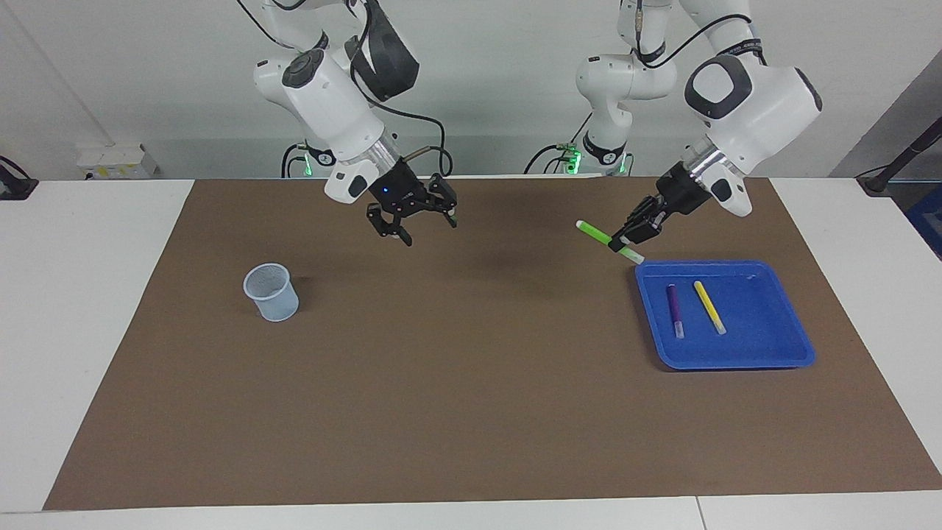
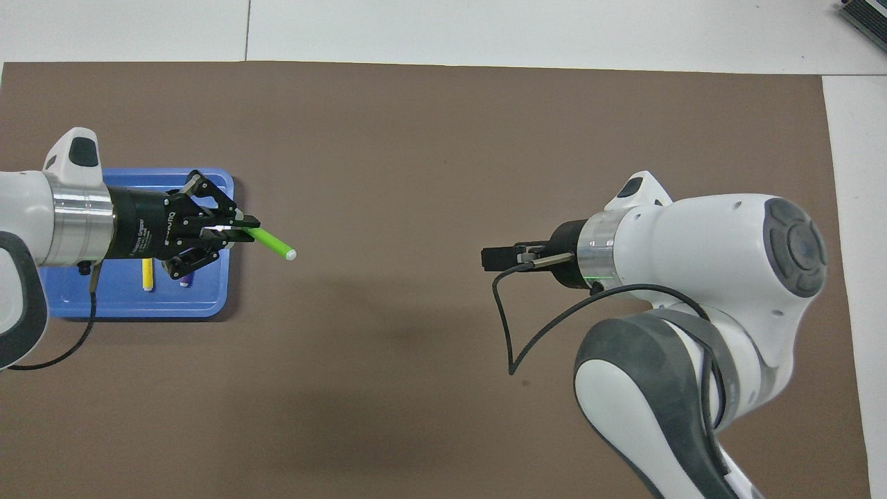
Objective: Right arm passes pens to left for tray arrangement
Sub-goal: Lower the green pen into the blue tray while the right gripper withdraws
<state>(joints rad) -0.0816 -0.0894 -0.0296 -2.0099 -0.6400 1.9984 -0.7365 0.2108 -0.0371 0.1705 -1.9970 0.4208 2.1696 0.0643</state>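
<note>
Facing view, in order across the bench (image 1: 96, 309): translucent cup (image 1: 271, 292) on the brown mat (image 1: 456, 383); right end effector (image 1: 410, 214), fingers spread and empty, above bare mat; left end effector (image 1: 625, 237) clenched on the green pen (image 1: 597, 235) (tilted, over the mat beside the tray); blue tray (image 1: 765, 353) holding the purple pen (image 1: 674, 310) and yellow pen (image 1: 709, 306), apart. White wall (image 1: 147, 81) above.

A white table (image 1: 88, 309) is covered by a brown mat (image 1: 456, 383); a plain white wall (image 1: 147, 73) is seen at 12 o'clock.
</note>
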